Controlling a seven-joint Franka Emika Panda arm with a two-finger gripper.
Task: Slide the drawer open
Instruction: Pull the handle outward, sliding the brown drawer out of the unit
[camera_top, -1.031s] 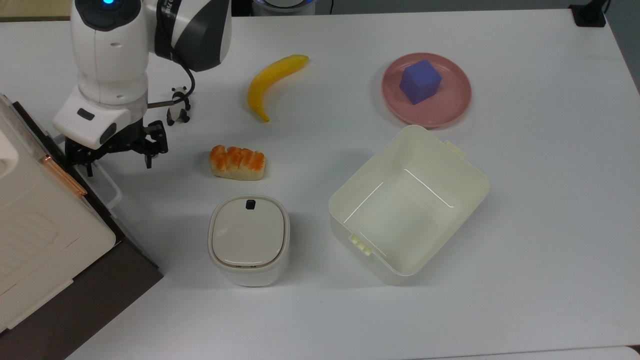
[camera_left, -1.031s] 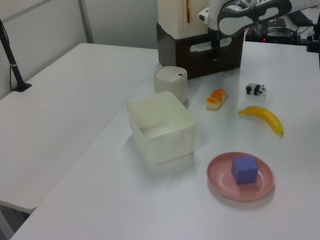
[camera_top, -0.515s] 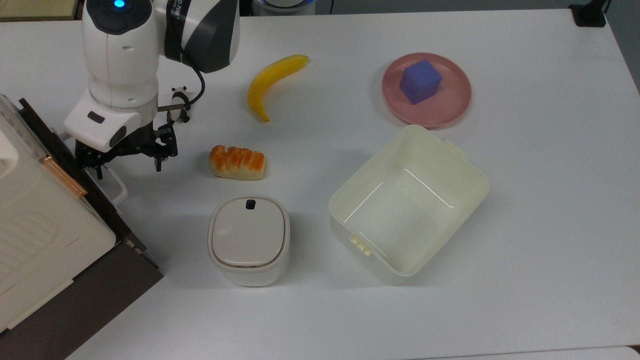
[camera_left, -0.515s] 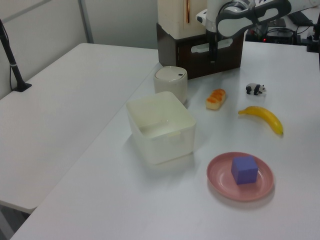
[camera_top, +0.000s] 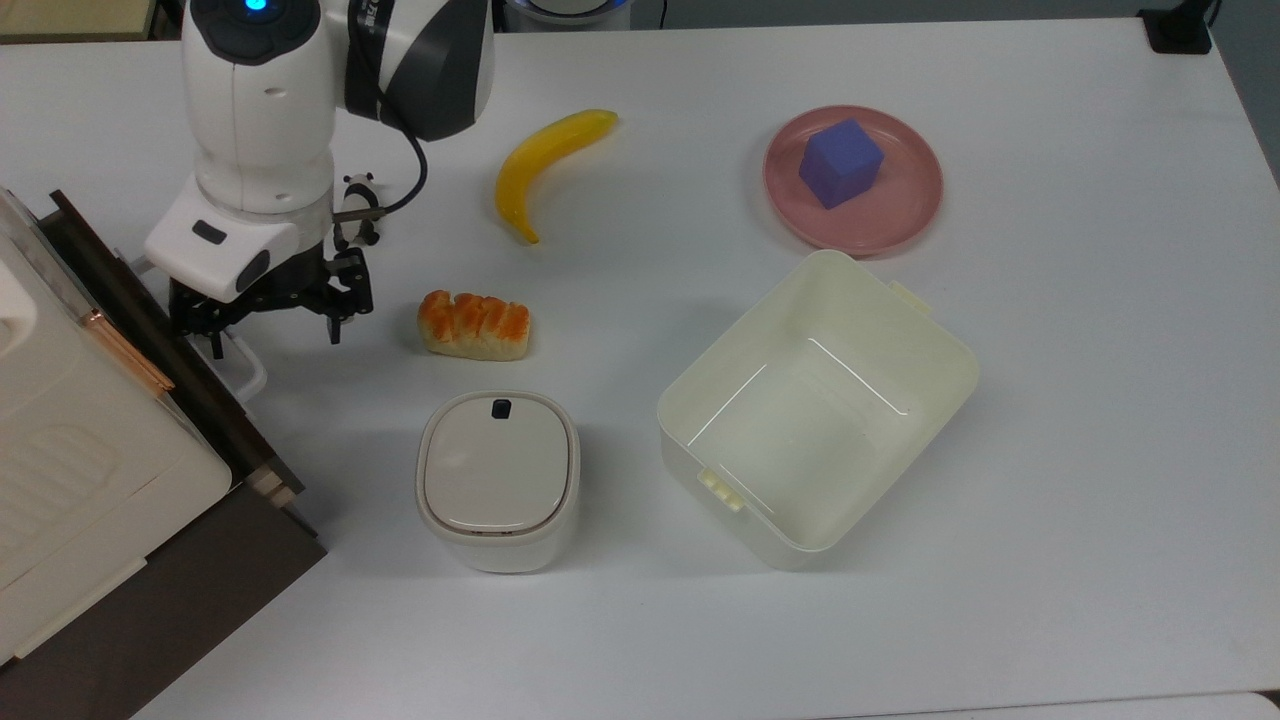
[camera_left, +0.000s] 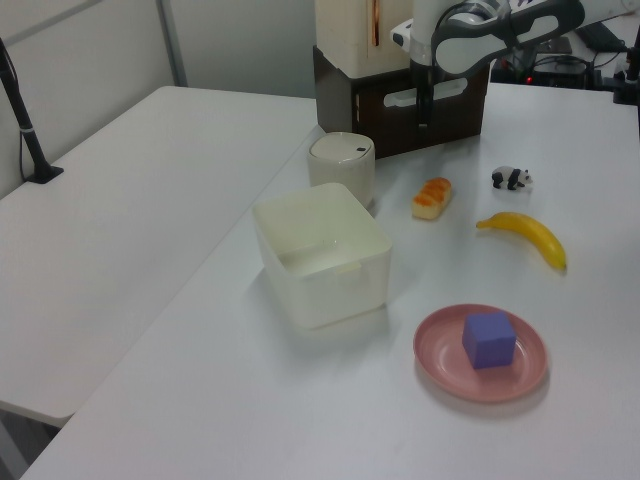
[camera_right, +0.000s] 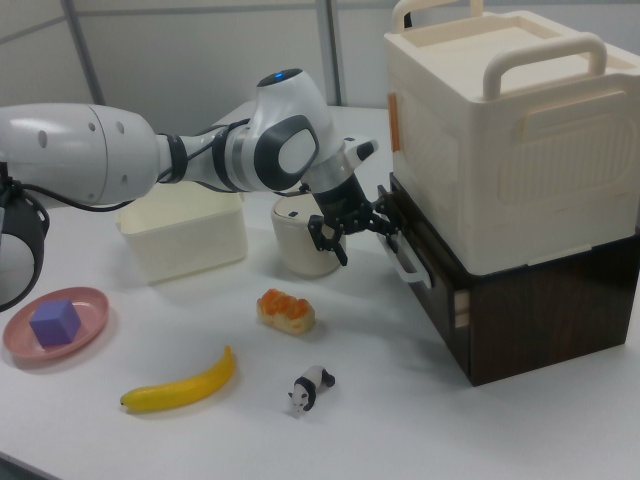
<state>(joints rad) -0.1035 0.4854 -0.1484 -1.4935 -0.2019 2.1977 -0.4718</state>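
— Where is the drawer (camera_top: 170, 330) right now?

— At the table's (camera_top: 1050, 420) edge on the top view's left, in the dark wooden cabinet (camera_right: 530, 310) under the cream-white appliance (camera_right: 510, 130). Its dark front panel stands a little proud of the cabinet face, and light wood side walls show at its near corner in the top view.

— And the arm's hand?

— The gripper (camera_top: 270, 315) sits at the white loop handle (camera_top: 245, 370). 1 finger (camera_top: 205, 335) is down at the bar, the other (camera_top: 335, 318) out toward the bread roll (camera_top: 474, 325). The 2 fingers are spread apart, not clamped; it looks hooked behind the loop, though I cannot see the contact.

— How will the drawer handle?

— Stiff and rigid, I'd judge: wood on runners, nothing to crush. It looks light and likely empty, so a steady pull should do. The appliance on top probably keeps the cabinet from skidding.

— Best place to take hold?

— The middle of the handle bar, pulling straight out from the front panel. An off-centre pull could skew the drawer in its slot. The lidded white bin (camera_top: 497, 480) and the roll lie near the path, so a straight pull matters.
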